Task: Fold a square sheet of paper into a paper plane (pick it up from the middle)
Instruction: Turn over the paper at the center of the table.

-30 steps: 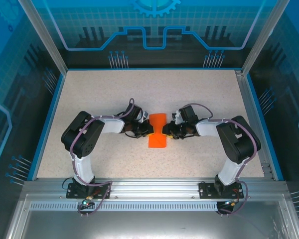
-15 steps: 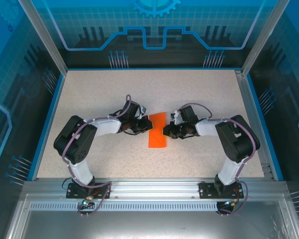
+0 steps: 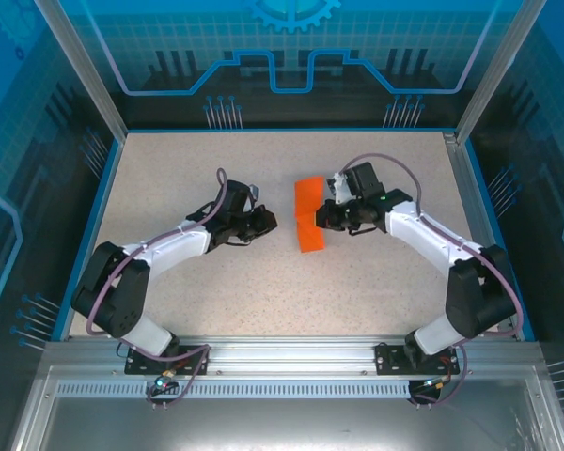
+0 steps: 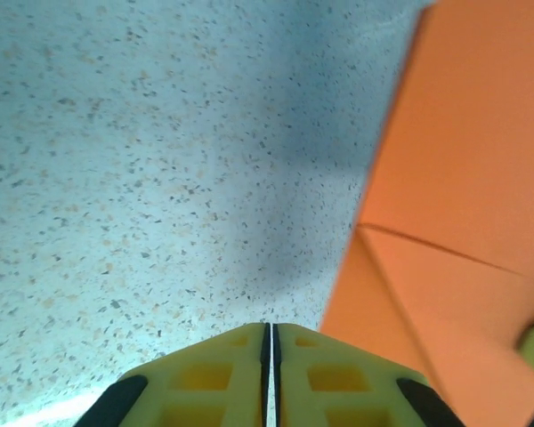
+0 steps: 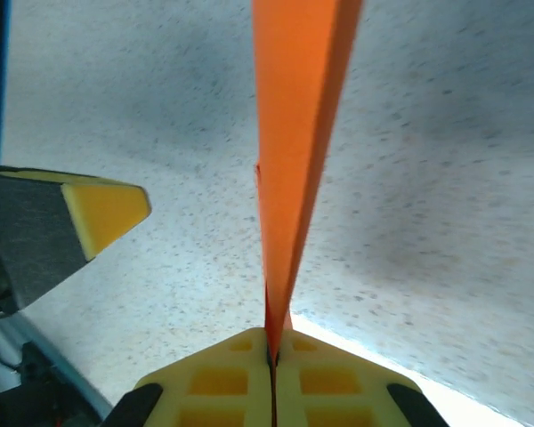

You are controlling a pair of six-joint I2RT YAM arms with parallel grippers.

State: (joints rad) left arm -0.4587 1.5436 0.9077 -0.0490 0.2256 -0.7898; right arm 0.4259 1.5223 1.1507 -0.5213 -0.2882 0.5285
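Top external view: two arms, one orange sheet of paper (image 3: 309, 214), near the middle of the speckled table (image 3: 216, 301). The sheet is folded into a narrow strip with a diagonal crease, and the right gripper (image 3: 325, 218) clamps its edge. The left gripper (image 3: 266, 222), jaws nearly together on nothing, has risen and drawn back leftward since a second ago. The paper has shifted up and right.

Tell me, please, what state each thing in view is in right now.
Thin bright orange sheet of paper: folded and creased, clamped by one edge.
Right gripper: shut on that edge of the paper.
Left gripper: shut, holding nothing, with the paper off to its side.
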